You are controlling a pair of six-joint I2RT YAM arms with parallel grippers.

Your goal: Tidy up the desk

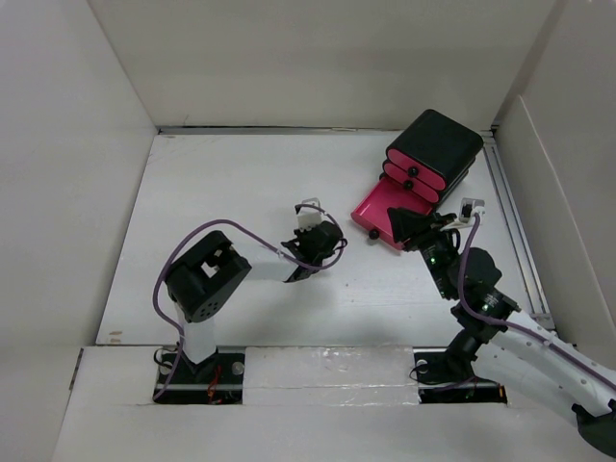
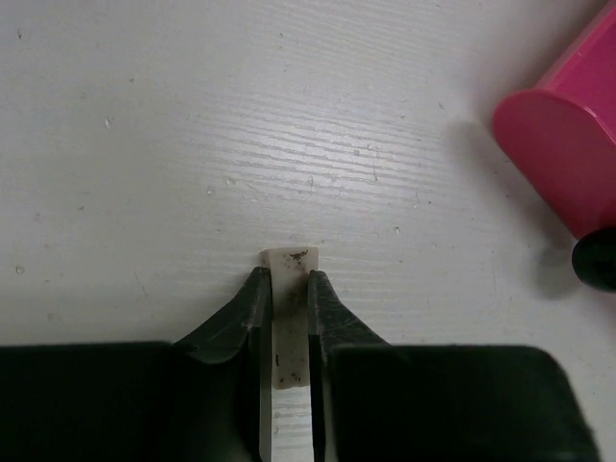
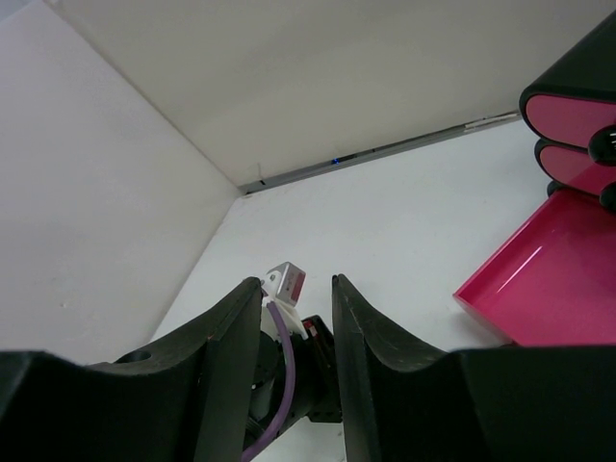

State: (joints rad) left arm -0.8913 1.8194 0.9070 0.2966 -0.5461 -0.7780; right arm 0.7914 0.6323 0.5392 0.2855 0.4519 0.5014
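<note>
Desk [image 1: 241, 183] spans view. Drawer box [image 1: 438, 144] at 2 o'clock; bottom drawer [image 1: 378, 214] pulled out, bare pink floor showing. L fingers [image 2: 252, 303] nipped on whitish strip [image 2: 289, 262]. R fingers [image 3: 236, 318] apart, gripping nothing.

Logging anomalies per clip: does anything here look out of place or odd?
Only the bottom pink drawer of the black box stands pulled out while the two above are shut. The left gripper pinches a small smudged whitish piece. Nothing spilled or damaged.

Left fingers [image 2: 248, 306] tilted at an angle, pinched on a pale strip [image 2: 289, 262], right fingers [image 3: 231, 337] parted
</note>
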